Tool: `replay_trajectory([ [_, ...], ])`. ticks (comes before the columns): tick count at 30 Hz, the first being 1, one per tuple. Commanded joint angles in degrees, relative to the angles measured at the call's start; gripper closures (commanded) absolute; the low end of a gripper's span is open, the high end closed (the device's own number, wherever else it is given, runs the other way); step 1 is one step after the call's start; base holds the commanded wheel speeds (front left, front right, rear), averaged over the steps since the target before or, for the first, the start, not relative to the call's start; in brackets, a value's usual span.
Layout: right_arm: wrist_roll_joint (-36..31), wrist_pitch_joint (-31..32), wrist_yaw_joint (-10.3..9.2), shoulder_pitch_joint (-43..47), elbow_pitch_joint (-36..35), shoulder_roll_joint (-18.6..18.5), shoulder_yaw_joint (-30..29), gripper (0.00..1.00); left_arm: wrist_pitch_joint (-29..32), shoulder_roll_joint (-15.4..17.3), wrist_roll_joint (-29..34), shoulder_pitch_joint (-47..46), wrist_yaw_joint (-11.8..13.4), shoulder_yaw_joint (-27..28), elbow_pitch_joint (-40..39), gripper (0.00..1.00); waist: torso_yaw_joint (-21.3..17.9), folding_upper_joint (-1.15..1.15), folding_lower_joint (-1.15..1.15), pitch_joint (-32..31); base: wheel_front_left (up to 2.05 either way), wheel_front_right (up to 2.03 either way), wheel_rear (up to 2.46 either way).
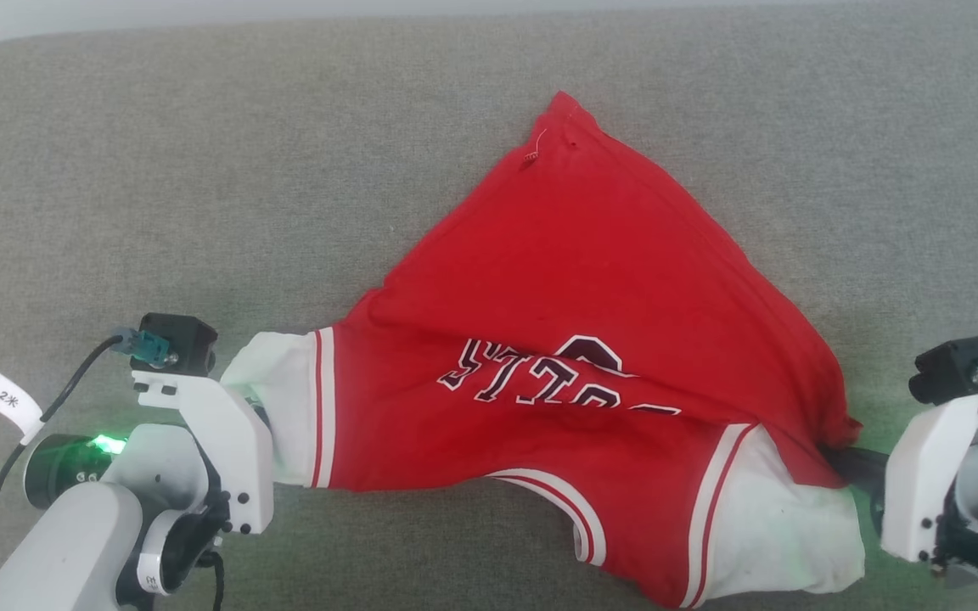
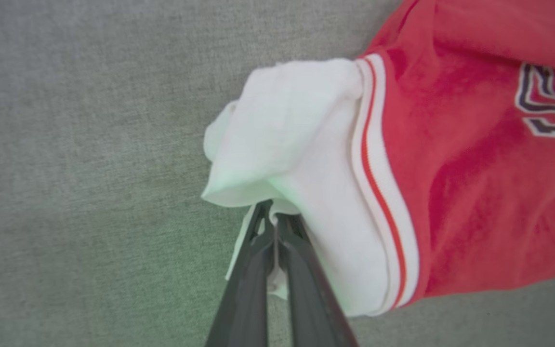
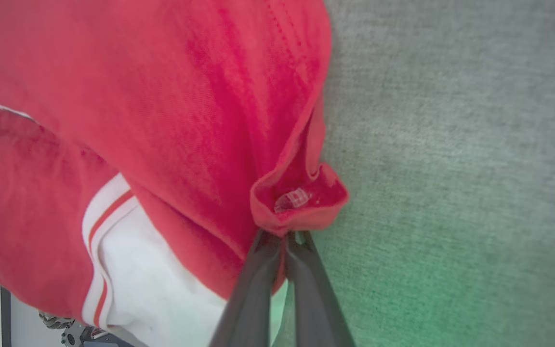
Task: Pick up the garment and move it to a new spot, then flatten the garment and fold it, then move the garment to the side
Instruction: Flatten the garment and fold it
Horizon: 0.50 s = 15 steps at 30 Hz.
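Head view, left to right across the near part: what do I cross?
cable tag → left gripper → left sleeve → jersey front → right sleeve → right gripper

The garment [image 1: 591, 280] is red, its white sleeves trimmed with red-and-white stripes, its lettering black edged white. White cloth meets the dark grey left fingers [image 2: 243, 289], red cloth the dark grey right fingers [image 3: 253, 289]. The fabric surface [image 1: 200, 170] around them is heathered grey.

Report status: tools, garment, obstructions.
Left tool shut on white sleeve. Right tool shut on red edge. Garment bunched between them. No obstruction seen.
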Motion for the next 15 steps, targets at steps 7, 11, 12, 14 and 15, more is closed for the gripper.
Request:
replay_trajectory([
  [7, -4.55, -1.67, -0.03, 0.82, 3.93, 4.31, -0.31, 0.46, -1.14, -0.26, -0.53, -0.13, -0.82, 0.03, 0.58, 1.00, -0.18, 0.00, 0.00, -0.13, 0.00, 0.00, 0.00],
  [11, -5.64, -1.92, -0.04, -0.49, 3.02, 4.52, -1.11, 0.00, -1.50, -0.13, -0.78, 0.38, -1.13, 0.06, 0.99, 1.00, -0.05, 0.00, 0.00, -0.73, 0.00, 0.00, 0.00],
  [12, -5.57, -1.75, -0.06, -0.53, 2.34, 4.43, -1.52, 0.00, -1.62, -0.17, -0.87, 0.55, -1.08, 0.12, 1.01, 1.00, 0.02, 0.00, 0.00, -0.91, 0.00, 0.00, 0.00],
  [14, -5.53, -2.05, -0.05, -0.92, 0.34, 4.19, -2.70, 0.00, -1.76, -0.11, -1.02, 0.94, -0.97, 0.17, 1.01, 1.00, 0.15, 0.00, 0.00, -1.27, 0.00, 0.00, 0.00],
  [15, -5.94, -2.02, -0.02, -1.10, -0.90, 4.07, -3.11, 0.00, -1.83, -0.14, -1.06, 1.03, -0.89, 0.17, 0.95, 1.00, 0.21, 0.00, 0.00, -1.42, 0.00, 0.00, 0.00],
])
